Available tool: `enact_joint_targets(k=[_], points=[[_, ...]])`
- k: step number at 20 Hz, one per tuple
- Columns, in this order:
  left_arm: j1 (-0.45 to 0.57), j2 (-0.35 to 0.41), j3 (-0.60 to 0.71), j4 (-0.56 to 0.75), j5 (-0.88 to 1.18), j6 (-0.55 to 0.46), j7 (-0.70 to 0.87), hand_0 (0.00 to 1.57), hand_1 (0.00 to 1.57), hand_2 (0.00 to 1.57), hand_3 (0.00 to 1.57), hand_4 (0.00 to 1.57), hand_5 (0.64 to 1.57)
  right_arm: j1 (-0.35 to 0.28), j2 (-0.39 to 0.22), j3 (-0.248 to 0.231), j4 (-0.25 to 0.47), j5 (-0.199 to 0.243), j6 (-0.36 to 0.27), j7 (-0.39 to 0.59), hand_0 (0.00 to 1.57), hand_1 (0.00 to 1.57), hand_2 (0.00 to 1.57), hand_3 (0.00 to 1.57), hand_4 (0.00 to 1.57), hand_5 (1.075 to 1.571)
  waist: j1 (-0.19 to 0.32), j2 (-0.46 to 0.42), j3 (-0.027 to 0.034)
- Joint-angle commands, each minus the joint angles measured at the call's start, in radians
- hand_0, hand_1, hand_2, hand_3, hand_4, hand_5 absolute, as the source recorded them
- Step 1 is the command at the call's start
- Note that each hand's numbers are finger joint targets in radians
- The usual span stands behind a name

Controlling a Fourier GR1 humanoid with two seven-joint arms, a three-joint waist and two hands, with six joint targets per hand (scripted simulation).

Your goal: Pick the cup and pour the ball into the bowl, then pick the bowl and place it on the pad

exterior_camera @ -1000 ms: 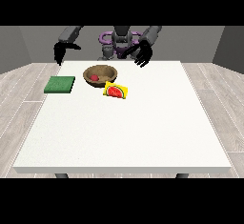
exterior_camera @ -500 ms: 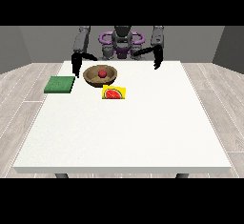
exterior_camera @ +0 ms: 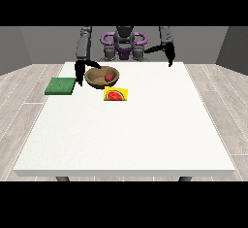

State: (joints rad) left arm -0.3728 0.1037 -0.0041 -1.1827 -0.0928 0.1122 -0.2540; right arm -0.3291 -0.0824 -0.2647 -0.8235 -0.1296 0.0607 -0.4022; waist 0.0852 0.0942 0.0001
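A brown bowl [exterior_camera: 99, 78] stands at the table's far left of centre, with a red ball [exterior_camera: 109, 77] inside it. Just in front of it lies a yellow cup [exterior_camera: 116, 95], tipped over, with a red and green face. The green pad [exterior_camera: 61, 86] lies flat to the left of the bowl. The hand at the view's left [exterior_camera: 80, 71] hangs at the bowl's left rim, its thumb spread over the rim and its fingers uncurled. The hand at the view's right [exterior_camera: 169, 55] hovers over the table's far right edge, fingers pointing down, holding nothing.
The white table [exterior_camera: 131, 135] stretches wide towards the camera in front of the bowl and cup. The robot's purple and grey torso [exterior_camera: 124, 45] stands behind the far edge.
The hand at the view's left has moved in from the table's far left corner to the bowl's left rim. The other hand has swung outward to the right. The ball has rolled to the right inside the bowl. Bowl, cup and pad have stayed put.
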Motion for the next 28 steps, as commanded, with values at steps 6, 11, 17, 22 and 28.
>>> enact_joint_targets(k=[6,11,17,22,28], points=[[0.035,0.032,0.036,-0.044,0.015,-0.059,-0.029,0.00,0.00,0.00,0.00,0.00,1.566,-0.071,-0.003,0.001,0.187,-0.008,-0.003,-0.149,0.00,0.00,0.00,0.00,0.13,1.562,0.005,0.032,0.0003],[-0.004,0.032,0.019,-0.115,0.017,-0.062,-0.008,0.00,0.00,0.00,0.00,0.00,1.569,-0.030,0.019,-0.081,0.262,-0.044,-0.151,-0.078,0.78,0.78,0.39,0.00,0.44,1.533,0.065,0.102,0.0009],[-0.030,0.035,0.006,-0.107,0.021,-0.091,-0.012,0.00,0.00,0.00,0.00,0.60,1.544,0.038,-0.079,0.053,0.228,0.208,-0.415,-0.051,1.57,1.57,1.57,1.51,0.94,1.549,0.121,0.134,-0.0065],[-0.021,0.043,0.016,-0.070,0.038,-0.117,0.017,0.00,0.00,0.00,0.00,0.90,1.466,-0.015,-0.114,0.081,0.177,0.255,-0.499,0.177,1.57,1.57,1.57,1.26,0.90,1.566,0.127,0.030,-0.0055],[0.076,0.066,0.099,0.083,0.061,-0.097,-0.010,0.00,0.00,0.00,0.00,0.99,1.419,-0.095,-0.098,0.227,0.057,0.347,-0.459,0.565,1.57,1.57,1.57,0.97,0.82,1.564,-0.040,-0.196,-0.0044]])
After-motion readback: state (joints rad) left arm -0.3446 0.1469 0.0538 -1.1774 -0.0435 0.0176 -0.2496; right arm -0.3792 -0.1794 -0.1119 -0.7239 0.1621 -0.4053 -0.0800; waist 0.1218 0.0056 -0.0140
